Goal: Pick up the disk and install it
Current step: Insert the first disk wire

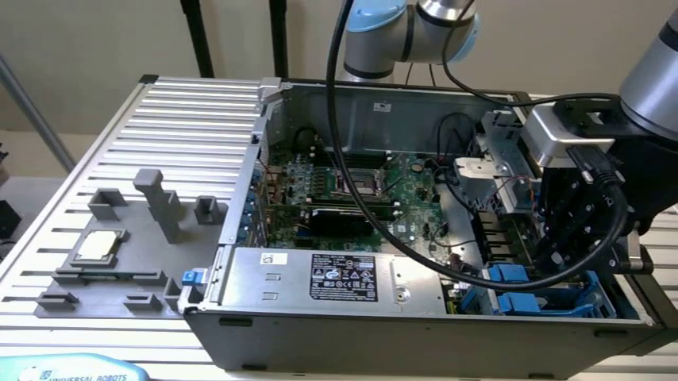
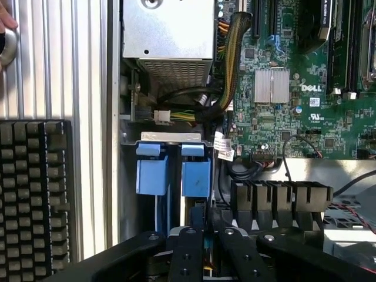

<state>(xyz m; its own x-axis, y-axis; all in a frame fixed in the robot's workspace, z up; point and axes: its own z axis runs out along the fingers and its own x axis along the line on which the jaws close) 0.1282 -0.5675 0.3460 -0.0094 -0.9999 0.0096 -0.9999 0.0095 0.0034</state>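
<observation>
My gripper (image 1: 577,258) hangs low inside the open computer case (image 1: 244,230), over the drive bay at the exterior view's right front corner. In the wrist view its black fingers (image 2: 185,258) stand close together at the gripper (image 2: 205,261), shut on a thin blue-edged thing that I take for the disk (image 2: 206,263), held edge-on. Most of the disk is hidden by the fingers. The exterior view shows a blue carrier frame (image 1: 595,298) just below the gripper, in the bay.
Two blue drive carriers (image 2: 153,176) sit in the bay beside the gripper. The silver power supply (image 1: 317,274) and motherboard (image 1: 350,190) lie close by, with cables (image 2: 229,64) between. A grey fixture holds a silvery chip (image 1: 95,246). A keyboard (image 2: 35,200) and a fingertip (image 2: 6,20) show.
</observation>
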